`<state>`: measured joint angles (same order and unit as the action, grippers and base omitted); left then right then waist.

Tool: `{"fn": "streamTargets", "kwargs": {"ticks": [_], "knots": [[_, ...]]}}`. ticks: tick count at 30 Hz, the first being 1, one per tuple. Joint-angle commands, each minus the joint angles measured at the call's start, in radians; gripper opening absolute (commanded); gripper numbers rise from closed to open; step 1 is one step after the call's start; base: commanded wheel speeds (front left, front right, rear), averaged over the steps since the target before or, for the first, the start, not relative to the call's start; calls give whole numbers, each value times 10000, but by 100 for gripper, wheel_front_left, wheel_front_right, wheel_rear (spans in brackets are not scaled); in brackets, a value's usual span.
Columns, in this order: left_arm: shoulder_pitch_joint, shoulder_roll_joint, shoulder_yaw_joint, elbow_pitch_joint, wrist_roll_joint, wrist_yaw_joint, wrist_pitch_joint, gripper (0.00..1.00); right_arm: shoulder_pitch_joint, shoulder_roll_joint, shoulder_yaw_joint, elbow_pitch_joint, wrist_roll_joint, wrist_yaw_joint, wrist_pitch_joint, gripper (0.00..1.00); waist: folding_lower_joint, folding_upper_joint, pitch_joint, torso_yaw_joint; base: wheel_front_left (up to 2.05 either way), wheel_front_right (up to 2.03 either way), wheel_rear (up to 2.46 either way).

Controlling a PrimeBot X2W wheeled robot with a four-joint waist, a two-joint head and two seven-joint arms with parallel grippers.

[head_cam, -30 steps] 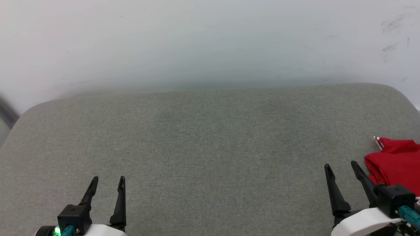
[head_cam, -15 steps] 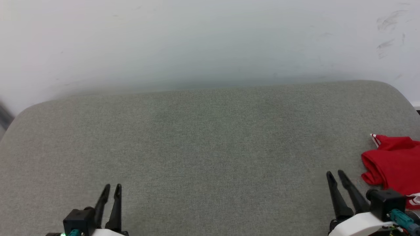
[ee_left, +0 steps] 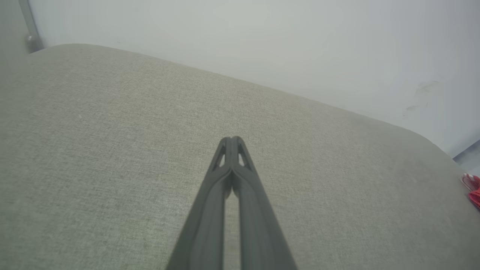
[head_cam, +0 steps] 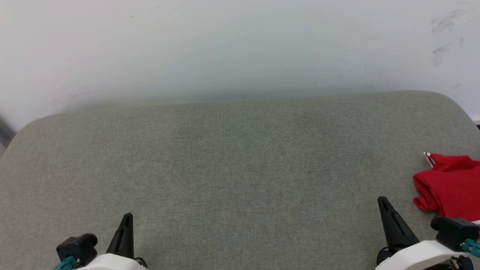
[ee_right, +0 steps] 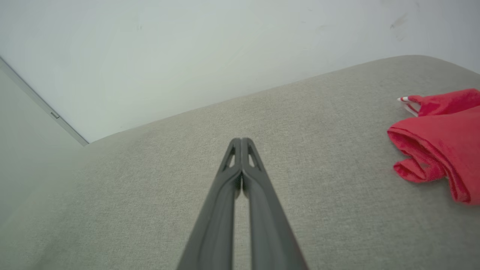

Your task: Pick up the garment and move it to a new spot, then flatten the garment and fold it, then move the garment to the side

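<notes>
Both pincers hover above the near edge of a grey cushion (head_cam: 240,157). The left pincer (head_cam: 127,218) and the right pincer (head_cam: 384,201) each have their fingers pressed together, with nothing between them. The red shirt (head_cam: 450,185) lies bunched at the cushion's right side, just beside the right pincer but not touching it. To lift it well, the right pincer would probably spread its fingers first, then swing right and pinch a thick fold so the cloth cannot slip out
</notes>
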<state>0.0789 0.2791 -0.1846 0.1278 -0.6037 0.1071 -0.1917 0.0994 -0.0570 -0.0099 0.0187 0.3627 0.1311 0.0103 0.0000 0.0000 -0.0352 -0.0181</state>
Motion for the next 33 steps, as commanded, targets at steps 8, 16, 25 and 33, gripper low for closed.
{"fn": "streamTargets", "kwargs": {"ticks": [8, 16, 25, 33], "knots": [[-505, -210, 446, 85, -1440, -347, 376, 0, -557, -140, -47, 187, 1862, -1, 59, 0, 0, 0, 30, 15, 0, 0, 0], [-686, -433, 719, 224, -2492, -594, 668, 0, -744, -177, -86, 425, 3189, -1, 117, 0, 0, 0, 57, 28, 0, 0, 0], [-856, -665, 1007, 336, -3565, -846, 976, 0, -926, -204, -141, 668, 4540, -2, 177, 0, 0, 0, 89, 43, 0, 0, 0], [-1003, -859, 1246, 434, -4430, -1046, 1226, 0, -1091, -218, -197, 869, 5624, -2, 240, 0, 0, 0, 116, 55, 0, 0, 0]]}}
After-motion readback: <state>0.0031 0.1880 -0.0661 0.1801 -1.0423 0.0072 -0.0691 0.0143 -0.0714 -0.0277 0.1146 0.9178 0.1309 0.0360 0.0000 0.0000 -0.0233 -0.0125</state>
